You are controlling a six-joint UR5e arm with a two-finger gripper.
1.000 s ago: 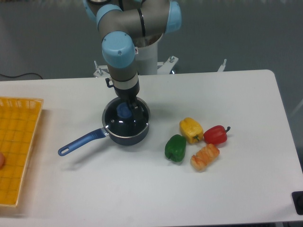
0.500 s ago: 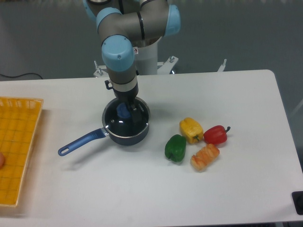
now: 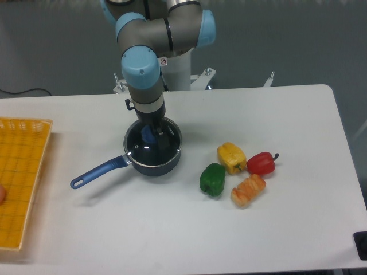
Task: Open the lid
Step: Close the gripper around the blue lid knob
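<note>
You see a white table [image 3: 172, 229] with rounded corners filling most of the view. Beyond its far edge, toward 12 o'clock, lies a grey floor [image 3: 298, 40]. Soft, even light casts faint shadows.

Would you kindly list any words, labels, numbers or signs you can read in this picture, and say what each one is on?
No text can be read anywhere in this view.
Small round red-and-white sticker on the robot arm: too small and blurred to read.
Lid, saucepan, the peppers and yellow basket: no markings visible.
</note>
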